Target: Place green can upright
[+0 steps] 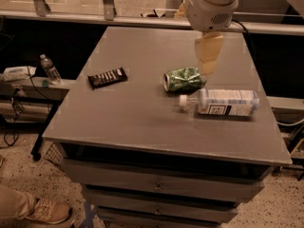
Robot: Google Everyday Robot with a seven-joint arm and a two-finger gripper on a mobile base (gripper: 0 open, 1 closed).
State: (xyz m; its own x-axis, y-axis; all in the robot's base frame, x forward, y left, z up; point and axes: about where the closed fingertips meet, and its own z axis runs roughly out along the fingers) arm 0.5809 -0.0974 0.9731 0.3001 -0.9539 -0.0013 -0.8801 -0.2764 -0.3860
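The green can [183, 79] lies on its side on the grey table [142, 122], right of the middle, its silver top facing left. It is dented, with a mottled green-and-white pattern. My gripper [207, 68] hangs from the white arm at the top of the view. It points down well above the can's right end, still clear of it.
A clear plastic bottle [221, 102] with a white cap lies on its side just in front of the can. A dark snack bar [108, 77] lies to the left. A small water bottle [49, 69] stands on a low shelf beyond the table's left edge. Drawers sit below the tabletop.
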